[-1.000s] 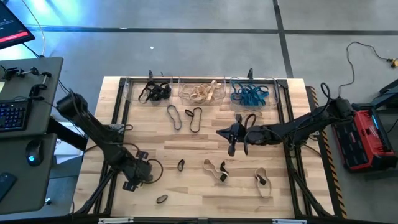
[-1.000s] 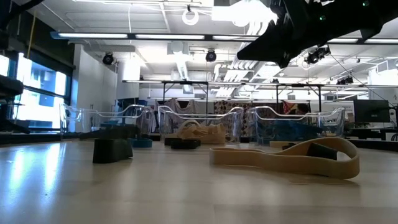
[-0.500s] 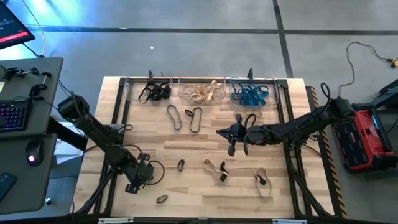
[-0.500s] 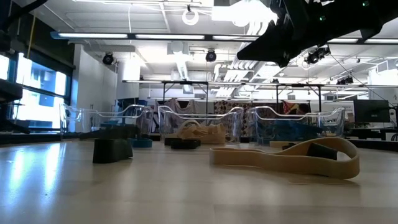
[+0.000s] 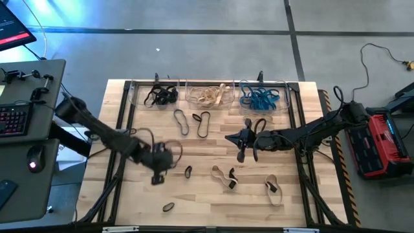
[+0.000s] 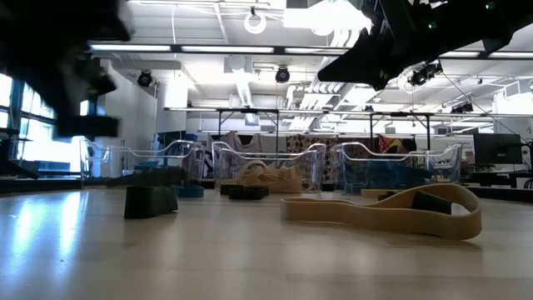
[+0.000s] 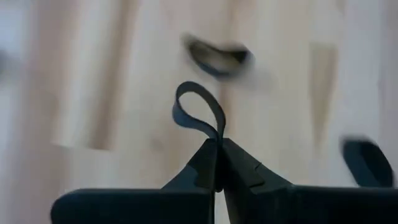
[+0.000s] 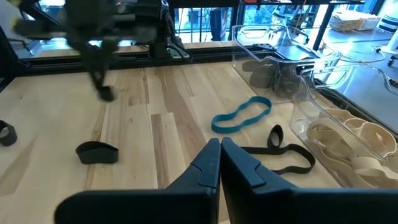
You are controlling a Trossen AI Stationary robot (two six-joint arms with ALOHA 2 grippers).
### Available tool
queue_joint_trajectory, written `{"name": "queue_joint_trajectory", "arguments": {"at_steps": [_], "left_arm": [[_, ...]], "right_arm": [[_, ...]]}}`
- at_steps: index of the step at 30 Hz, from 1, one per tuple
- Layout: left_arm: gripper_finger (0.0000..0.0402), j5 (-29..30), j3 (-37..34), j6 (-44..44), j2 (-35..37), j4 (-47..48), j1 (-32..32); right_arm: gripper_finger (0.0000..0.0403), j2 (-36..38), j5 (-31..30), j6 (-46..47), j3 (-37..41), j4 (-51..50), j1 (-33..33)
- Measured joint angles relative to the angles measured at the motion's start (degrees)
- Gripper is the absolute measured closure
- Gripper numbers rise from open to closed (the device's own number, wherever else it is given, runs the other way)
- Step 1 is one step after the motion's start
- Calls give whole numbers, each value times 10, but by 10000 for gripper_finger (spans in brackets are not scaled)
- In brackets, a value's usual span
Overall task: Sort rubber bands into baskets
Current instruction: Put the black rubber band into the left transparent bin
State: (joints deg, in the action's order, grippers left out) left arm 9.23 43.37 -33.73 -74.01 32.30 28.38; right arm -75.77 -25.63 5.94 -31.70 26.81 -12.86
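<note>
My left gripper (image 5: 156,178) hangs over the table's near left part, shut on a small black rubber band (image 7: 198,111). My right gripper (image 5: 240,153) hovers mid-table, shut, with nothing in it (image 8: 220,149). Three clear baskets stand along the far edge: one with black bands (image 5: 155,96), one with tan (image 5: 210,96), one with blue (image 5: 261,98). Loose rubber bands lie flat on the wood: black ones (image 5: 181,122) (image 5: 203,123) (image 5: 188,171) (image 5: 168,207), tan ones (image 5: 224,175) (image 5: 273,189), and a blue one (image 8: 241,116). My left gripper pinches the black band between its two fingertips (image 7: 208,158). A short loop of the band (image 7: 194,99) sticks out beyond the tips. The fingers slant down from the table's left side. The band is lifted clear of the table.
Dark frame rails run along the table's left (image 5: 123,123) and right (image 5: 301,123) sides. A black band (image 7: 217,55) lies on the wood just beyond my left fingertips. A keyboard and mouse sit on a side desk (image 5: 19,123) to the left.
My left gripper has risen from the near left of the table and swung toward the right and the far edge, turning as it went. The black band has come up with it, clear of the wood. My right arm has kept still.
</note>
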Motion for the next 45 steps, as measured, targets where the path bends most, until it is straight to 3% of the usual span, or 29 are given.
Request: {"name": "queue_joint_trajectory", "arguments": {"at_steps": [14,29,35,45], "left_arm": [[401,47,132,220,44,193,-312],[401,-1,153,425,9,198,-678],[401,-37,153,493,-54,166,-759],[401,-55,153,534,-164,131,-801]], "right_arm": [[403,0,0,12,0,-9,0],[403,0,0,11,0,-9,1],[403,0,0,11,0,-11,1],[403,0,0,11,0,-18,1]]}}
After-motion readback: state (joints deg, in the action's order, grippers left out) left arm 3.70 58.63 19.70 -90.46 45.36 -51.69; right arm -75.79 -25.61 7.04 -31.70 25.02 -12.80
